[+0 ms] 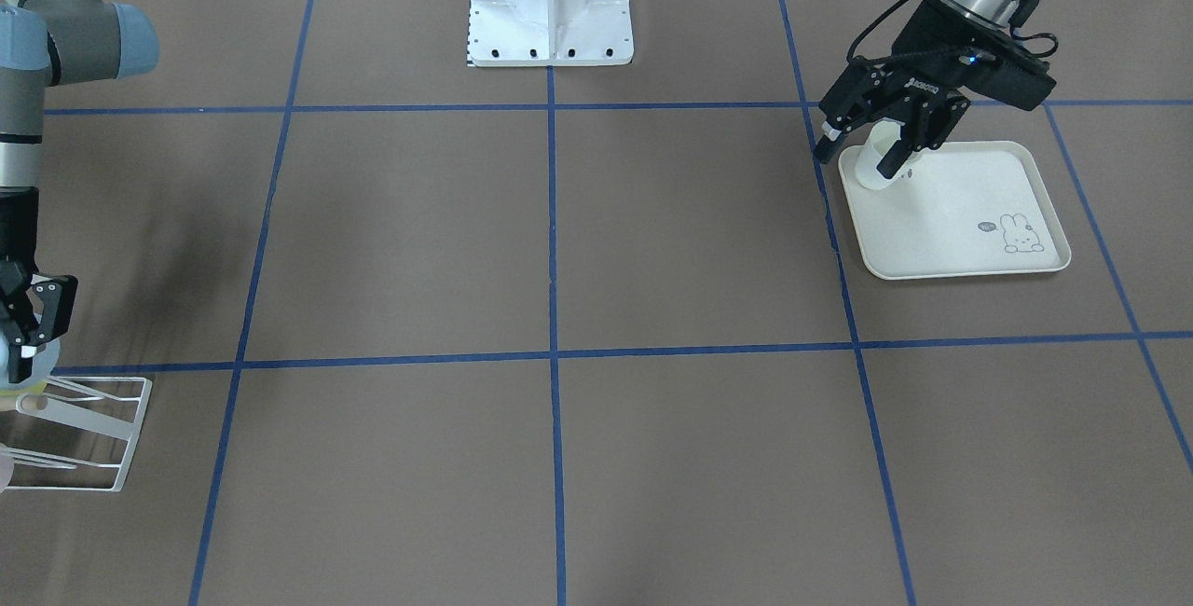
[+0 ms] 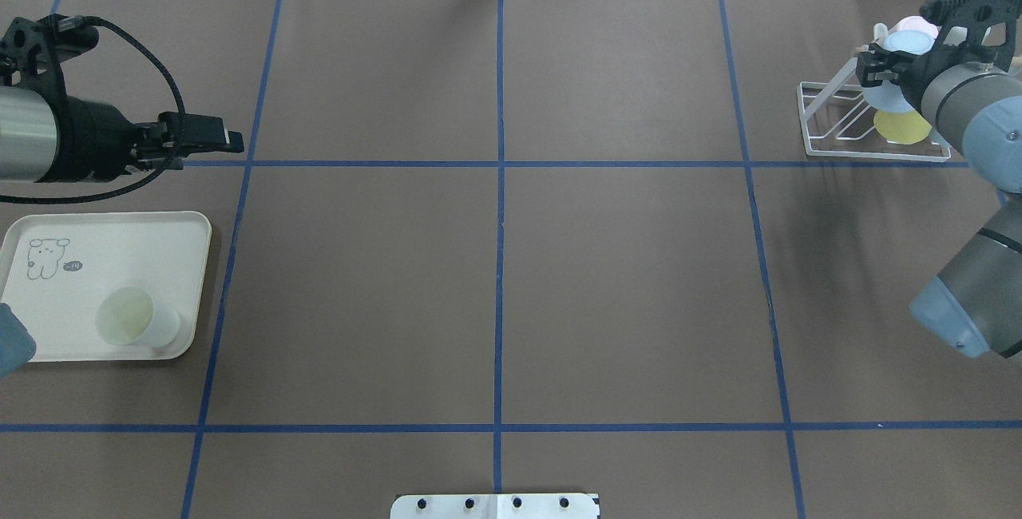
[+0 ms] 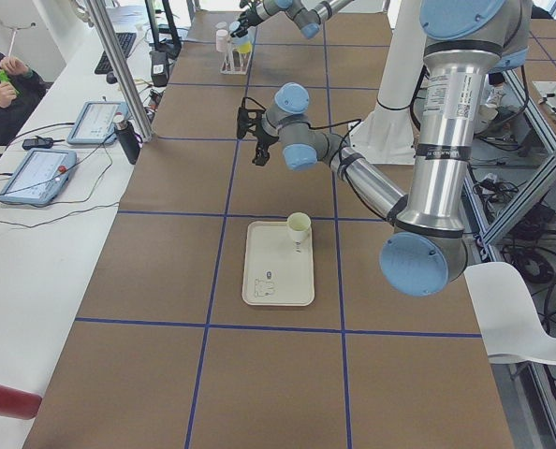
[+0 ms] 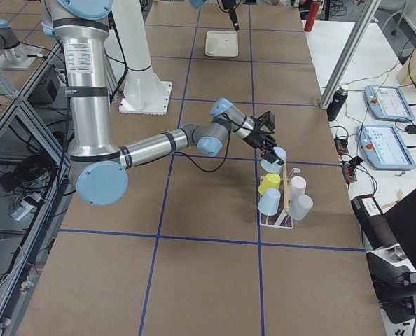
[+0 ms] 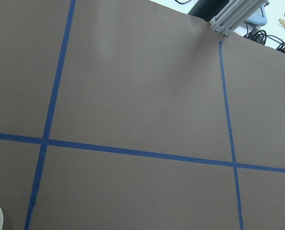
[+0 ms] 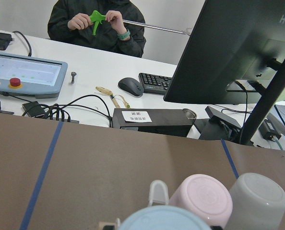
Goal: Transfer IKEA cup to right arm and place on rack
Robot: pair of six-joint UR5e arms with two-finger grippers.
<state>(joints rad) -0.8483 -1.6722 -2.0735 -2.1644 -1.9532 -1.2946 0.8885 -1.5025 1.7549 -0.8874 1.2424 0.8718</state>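
My right gripper (image 1: 23, 345) is at the white wire rack (image 1: 102, 438), shut on a pale blue IKEA cup (image 4: 276, 159) held against the rack's upper rods. The right wrist view shows this cup's base (image 6: 161, 221) at the bottom edge. Yellow, blue, pink and grey cups hang on the rack (image 4: 278, 220). My left gripper (image 1: 862, 144) is open and holds nothing. It hovers high beside the cream rabbit-print tray (image 2: 96, 247), well above the level of a whitish cup (image 2: 132, 318) that stands upright near the tray's corner.
The robot's white base plate (image 1: 550, 28) sits at the table's middle edge. Blue tape lines divide the brown table into squares. A side desk with tablets, a bottle and a seated person (image 3: 2, 89) runs along the far side.
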